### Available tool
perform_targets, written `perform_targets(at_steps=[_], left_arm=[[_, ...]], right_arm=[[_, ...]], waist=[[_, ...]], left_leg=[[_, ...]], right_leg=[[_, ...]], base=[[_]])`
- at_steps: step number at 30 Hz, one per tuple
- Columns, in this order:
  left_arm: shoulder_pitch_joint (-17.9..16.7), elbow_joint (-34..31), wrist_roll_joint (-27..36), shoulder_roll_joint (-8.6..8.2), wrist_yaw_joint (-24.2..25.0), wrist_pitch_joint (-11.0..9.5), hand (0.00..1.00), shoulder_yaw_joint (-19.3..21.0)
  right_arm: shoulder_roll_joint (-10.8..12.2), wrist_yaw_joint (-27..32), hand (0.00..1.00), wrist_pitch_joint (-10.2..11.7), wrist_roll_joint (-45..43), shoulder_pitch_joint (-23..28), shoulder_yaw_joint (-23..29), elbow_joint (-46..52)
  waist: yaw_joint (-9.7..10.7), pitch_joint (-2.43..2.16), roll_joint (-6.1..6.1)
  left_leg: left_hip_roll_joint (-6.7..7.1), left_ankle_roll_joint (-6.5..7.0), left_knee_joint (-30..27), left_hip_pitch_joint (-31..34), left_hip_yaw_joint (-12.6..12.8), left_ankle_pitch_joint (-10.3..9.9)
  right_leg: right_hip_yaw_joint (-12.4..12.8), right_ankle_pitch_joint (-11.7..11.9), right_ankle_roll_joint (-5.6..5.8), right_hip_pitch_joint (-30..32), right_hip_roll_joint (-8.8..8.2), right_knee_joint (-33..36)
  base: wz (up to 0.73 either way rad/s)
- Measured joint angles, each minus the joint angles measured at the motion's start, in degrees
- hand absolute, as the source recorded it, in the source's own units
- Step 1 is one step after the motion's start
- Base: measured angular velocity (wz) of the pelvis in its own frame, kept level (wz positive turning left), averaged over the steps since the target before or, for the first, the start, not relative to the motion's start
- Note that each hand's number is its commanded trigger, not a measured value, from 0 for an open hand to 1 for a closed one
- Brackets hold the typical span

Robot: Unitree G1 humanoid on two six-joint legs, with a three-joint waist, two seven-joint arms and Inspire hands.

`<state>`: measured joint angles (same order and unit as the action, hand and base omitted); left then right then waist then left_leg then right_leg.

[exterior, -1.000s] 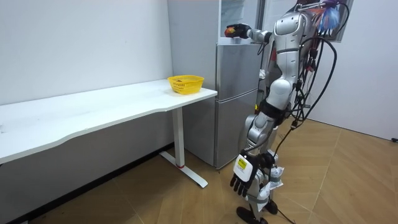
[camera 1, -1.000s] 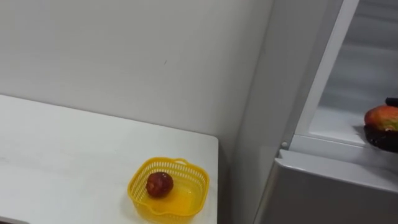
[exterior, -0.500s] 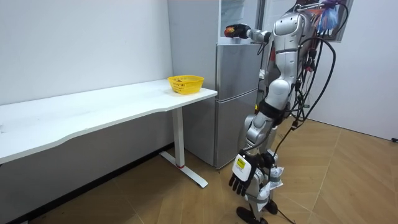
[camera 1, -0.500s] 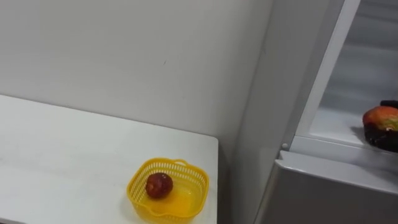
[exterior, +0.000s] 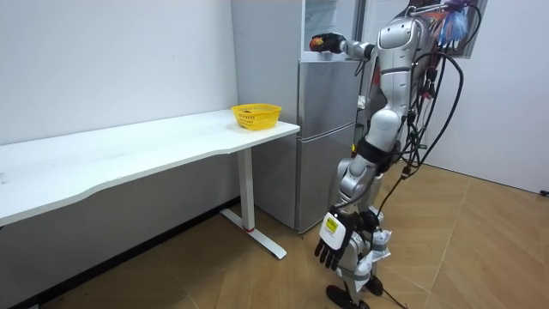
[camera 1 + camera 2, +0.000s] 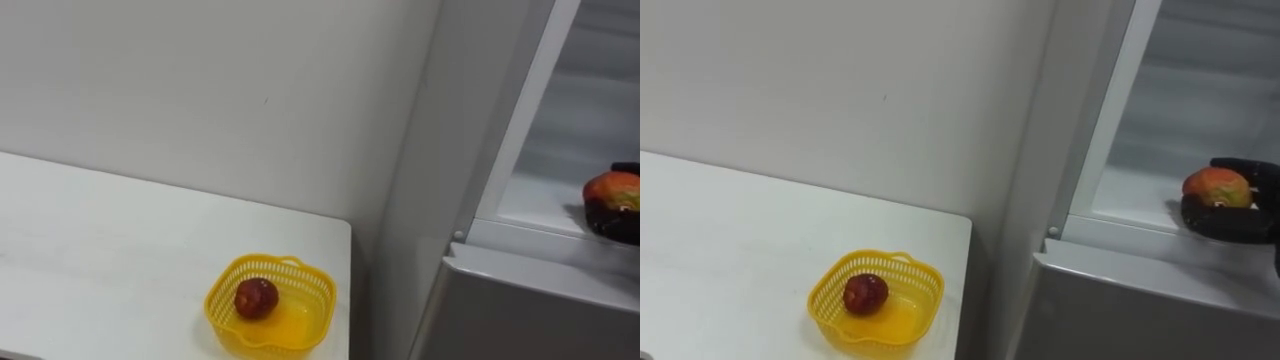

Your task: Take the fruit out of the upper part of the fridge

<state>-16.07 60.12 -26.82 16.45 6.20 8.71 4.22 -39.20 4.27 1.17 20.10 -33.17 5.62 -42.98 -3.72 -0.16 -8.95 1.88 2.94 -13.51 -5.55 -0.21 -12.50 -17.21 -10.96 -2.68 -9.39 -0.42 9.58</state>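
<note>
While your left hand (image 5: 337, 246) hangs loose-fingered, basket (image 6: 270, 305) with apple (image 6: 257, 296) sits on the bench (image 6: 100, 250); farther in, right hand (image 6: 1240, 222) fingers wrap the fruit (image 6: 1217, 186) at the upper fridge shelf (image 6: 1130, 200). Grasp looks set; next, lift it out.

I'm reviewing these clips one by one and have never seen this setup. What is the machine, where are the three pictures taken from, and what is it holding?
It is a humanoid robot on two legs, standing at a grey fridge. The room view comes from a camera across the room. The two eye views come from its head, looking down. On the white table beside the fridge stands a yellow basket with a dark red fruit in it. The right hand reaches into the open upper compartment, fingers curled round an orange-red fruit. The left hand hangs by its leg, fingers relaxed.
</note>
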Motion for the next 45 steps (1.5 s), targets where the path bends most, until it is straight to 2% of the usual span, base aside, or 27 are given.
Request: perform_targets(at_steps=[6,10,16,19,21,26,29,32,35,38,40,42,43,45], left_arm=[[0.0,0.0,-0.2,-0.07,-1.1,0.0,0.0,-0.2],[0.3,0.0,-0.2,-0.48,-1.9,0.0,0.0,-0.1],[1.1,-0.1,-0.2,-0.56,-2.4,0.0,0.0,-0.1],[0.9,-0.1,0.4,-0.63,-3.6,0.0,0.0,-1.1],[1.3,0.1,0.3,-1.26,-4.7,-0.4,0.0,-1.2],[2.1,0.2,0.2,-2.31,-6.0,-1.7,0.0,-1.2],[2.3,0.7,0.4,-2.54,-6.1,-1.8,0.0,-1.2],[2.9,3.2,0.3,-3.52,-6.2,-1.8,0.0,-1.2],[3.3,4.4,0.3,-4.48,-6.5,-2.6,0.0,-1.2],[3.4,4.7,0.3,-4.51,-6.6,-3.3,0.0,-1.2],[3.4,5.3,0.3,-4.49,-6.8,-3.9,0.0,-1.5],[3.9,6.7,0.3,-4.39,-6.7,-4.2,0.0,-1.8],[4.0,6.7,0.3,-4.35,-6.7,-4.2,0.0,-1.8],[4.3,6.7,0.3,-4.2,-6.7,-4.2,0.0,-2.1]], right_arm=[[0.0,3.1,1.0,0.0,0.7,0.0,-2.3,3.1],[0.6,5.3,1.0,-0.1,0.8,0.2,-2.8,5.8],[1.5,9.7,1.0,-1.8,-1.6,5.5,-2.8,19.7],[4.1,13.3,1.0,-2.2,-5.8,7.8,-2.8,28.7],[5.5,16.4,1.0,-2.1,-10.5,9.5,-2.8,34.8],[9.5,21.4,1.0,-1.8,-17.4,10.8,-2.2,43.7],[11.4,25.0,1.0,-0.5,-20.2,13.9,-2.0,53.0],[14.1,28.4,1.0,2.0,-27.4,15.6,-2.0,58.4],[15.5,30.3,1.0,4.1,-32.8,17.1,-2.0,61.3],[16.7,30.6,1.0,4.8,-38.0,17.5,-2.0,63.7],[16.8,30.6,1.0,5.5,-39.9,17.6,-2.2,65.6],[16.8,30.7,1.0,6.4,-42.9,17.7,-2.5,68.1],[16.8,30.6,1.0,6.6,-43.6,17.7,-2.8,68.6],[16.8,29.6,1.0,7.1,-47.3,17.7,-4.5,70.0]], waist=[[-0.3,-0.18,1.14],[-0.6,-0.05,1.8],[0.2,-0.3,2.21],[0.5,-0.35,2.47],[0.5,-0.28,2.57],[0.5,-0.04,2.91],[0.5,-0.01,3.45],[0.5,-0.58,4.59],[0.5,-0.36,5.55],[0.7,-0.16,5.93],[0.5,-0.24,5.63],[0.5,-0.1,5.18],[0.4,-0.08,5.67],[0.3,-0.17,4.54]], left_leg=[[-0.22,-0.01,0.7,-0.2,1.1,0.0],[-0.3,-0.03,0.9,-0.3,1.6,0.0],[-0.4,-0.27,1.8,0.2,1.9,0.2],[-0.48,-0.3,1.6,0.1,1.8,0.3],[-0.44,-0.29,1.7,0.2,1.8,0.2],[-0.43,-0.25,1.8,0.1,1.9,0.2],[-0.47,-0.26,1.8,0.3,1.9,0.2],[-0.44,-0.22,1.9,0.1,2.0,0.2],[-0.44,-0.13,2.0,-0.1,2.1,0.1],[-0.56,-0.21,1.9,0.0,2.6,0.2],[-0.59,-0.24,1.9,0.0,2.9,0.2],[-0.62,-0.34,1.9,0.0,3.2,0.3],[-0.63,-0.36,1.9,0.0,3.3,0.3],[-0.69,-0.41,1.9,0.0,3.3,0.3]], right_leg=[[1.4,0.1,-0.06,0.3,0.26,0.2],[1.7,0.1,-0.1,0.5,0.39,0.2],[1.4,0.1,-0.15,1.6,0.25,0.4],[1.7,0.1,-0.16,1.7,0.35,0.4],[1.8,0.1,-0.16,1.7,0.34,0.4],[2.3,0.1,-0.15,1.8,0.42,0.4],[2.4,0.1,-0.15,2.0,0.44,0.4],[2.6,0.2,-0.11,1.9,0.42,0.5],[2.7,0.2,-0.09,1.7,0.37,0.9],[3.0,0.2,-0.1,2.3,0.34,1.4],[3.1,0.1,-0.14,2.4,0.32,1.4],[3.1,0.1,-0.23,2.4,0.35,1.1],[3.1,0.0,-0.31,2.5,0.35,1.0],[3.1,-0.2,-0.42,2.9,0.38,1.0]], base=[[-0.09],[-0.05],[-0.02],[-0.02],[0.0],[-0.01],[0.0],[-0.02],[-0.01],[-0.09],[-0.07],[-0.05],[0.0],[0.0]])
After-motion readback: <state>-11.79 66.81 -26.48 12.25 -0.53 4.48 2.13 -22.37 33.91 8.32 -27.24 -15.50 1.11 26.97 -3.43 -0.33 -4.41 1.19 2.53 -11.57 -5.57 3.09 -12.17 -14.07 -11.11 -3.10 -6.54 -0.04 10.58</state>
